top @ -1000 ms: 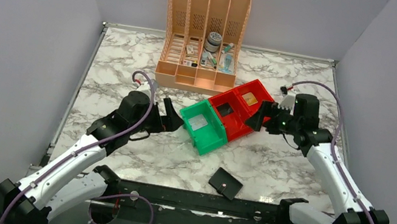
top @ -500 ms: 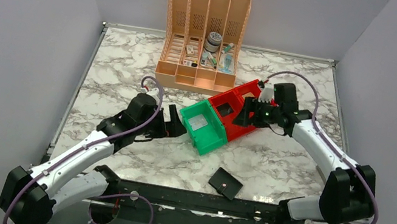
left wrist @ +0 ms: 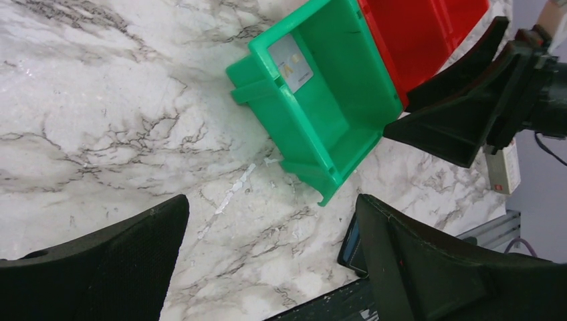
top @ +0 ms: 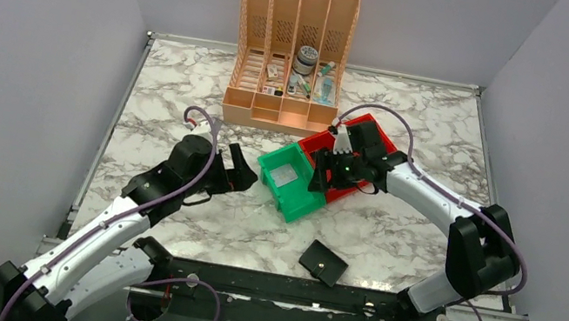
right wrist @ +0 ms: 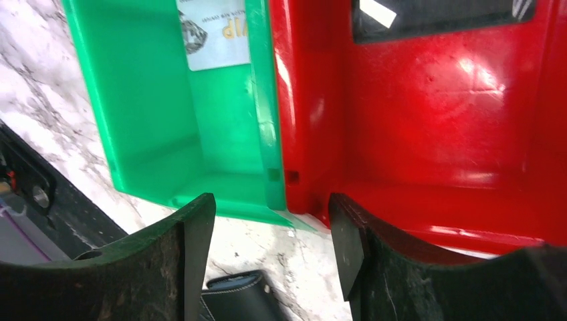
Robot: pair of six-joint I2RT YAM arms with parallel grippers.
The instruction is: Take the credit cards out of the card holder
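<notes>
The card holder (top: 323, 263) is a flat black wallet lying shut on the marble near the front edge. Its corner shows in the left wrist view (left wrist: 352, 244) and in the right wrist view (right wrist: 244, 297). A pale card (top: 284, 176) lies in the green bin (top: 301, 206); it also shows in both wrist views (left wrist: 291, 55) (right wrist: 215, 33). A dark grey card (right wrist: 434, 17) lies in the near red bin (right wrist: 434, 134). The tan card is hidden. My left gripper (top: 237, 170) is open and empty, left of the green bin. My right gripper (top: 321, 171) is open and empty above the green and red bins' shared wall.
A second red bin (top: 371, 125) adjoins the first at the back right, partly under my right arm. A peach desk organizer (top: 290, 56) with small items stands at the back. The black front rail (top: 268, 286) runs along the near edge.
My right gripper has swung left from the far red bin to the seam between the near red bin and the green bin. My left gripper has shifted slightly.
</notes>
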